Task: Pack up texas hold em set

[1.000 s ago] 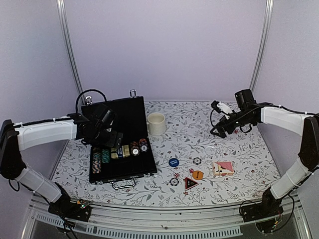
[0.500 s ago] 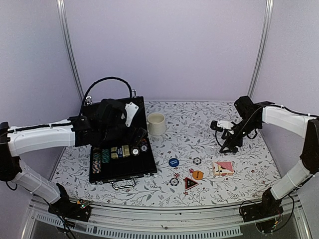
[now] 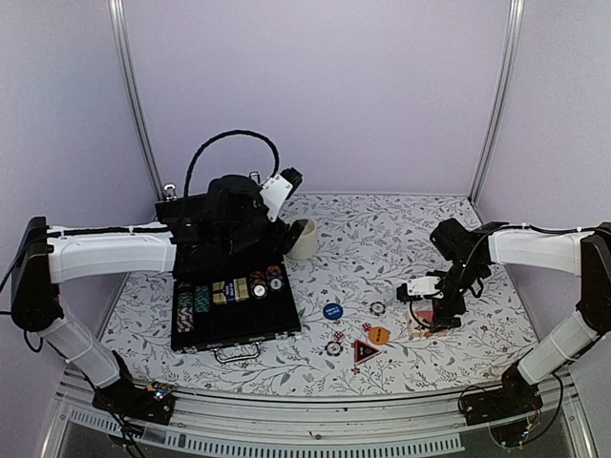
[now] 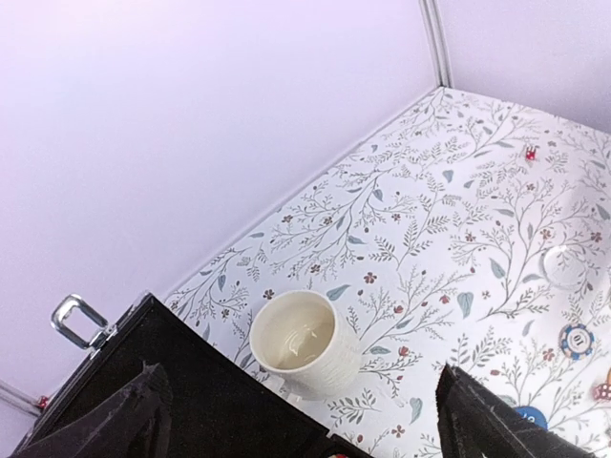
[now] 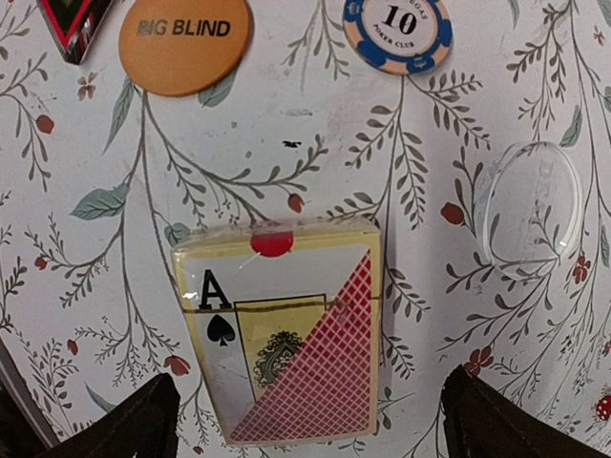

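Note:
The black case [image 3: 250, 322] lies open at the left with striped chips [image 3: 229, 290] in a row inside. My left gripper [image 3: 270, 229] is open and empty above the case's far right corner, facing the cream mug. In the left wrist view, the left gripper [image 4: 305, 420] shows only its spread fingertips [image 4: 134, 410]. The red card deck [image 5: 286, 334] lies flat, mostly hidden in the top view [image 3: 427, 326]. My right gripper [image 3: 434, 307] is low over it. In the right wrist view, the right gripper [image 5: 310, 420] is open, a finger on each side of the deck, apart from it.
The cream mug [image 4: 304, 341] stands beside the case lid [image 4: 172, 391]. Loose on the table are an orange Big Blind button [image 5: 184, 36], a blue-striped chip [image 5: 396, 27], a clear disc [image 5: 530, 205], a blue button [image 3: 332, 311], a triangular marker [image 3: 364, 351] and dice [image 3: 338, 336].
My left arm has swung up from over the chips towards the mug. My right arm has come down from the back right to just over the red deck.

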Controlling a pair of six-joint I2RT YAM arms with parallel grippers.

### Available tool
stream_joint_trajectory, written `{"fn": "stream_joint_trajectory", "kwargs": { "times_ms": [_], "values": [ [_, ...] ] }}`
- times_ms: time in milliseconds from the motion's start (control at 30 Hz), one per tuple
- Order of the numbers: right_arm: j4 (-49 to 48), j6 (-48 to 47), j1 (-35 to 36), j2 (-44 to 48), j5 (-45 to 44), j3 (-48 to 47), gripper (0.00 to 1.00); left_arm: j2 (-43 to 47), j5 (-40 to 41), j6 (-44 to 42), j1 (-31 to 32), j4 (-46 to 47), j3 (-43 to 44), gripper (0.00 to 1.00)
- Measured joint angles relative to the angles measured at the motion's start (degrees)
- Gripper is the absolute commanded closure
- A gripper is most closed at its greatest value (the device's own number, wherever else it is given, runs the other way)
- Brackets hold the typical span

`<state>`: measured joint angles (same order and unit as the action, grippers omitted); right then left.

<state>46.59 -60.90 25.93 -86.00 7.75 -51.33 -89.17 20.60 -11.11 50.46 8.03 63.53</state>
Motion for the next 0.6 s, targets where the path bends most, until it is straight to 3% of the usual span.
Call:
{"fn": "stream_joint_trajectory", "kwargs": {
  "times_ms": [267,600],
  "values": [
    [-0.76,0.26,1.11,-4.50,-0.02,-0.46,0.02,5.81,-7.13,0.35,-0.09,-2.23,0.17,0.03],
    [-0.90,2.62,2.25,-7.21,-0.17,-1.20,0.26,12.44,-7.72,0.09,-1.40,-2.23,0.07,0.03]
  ]
}}
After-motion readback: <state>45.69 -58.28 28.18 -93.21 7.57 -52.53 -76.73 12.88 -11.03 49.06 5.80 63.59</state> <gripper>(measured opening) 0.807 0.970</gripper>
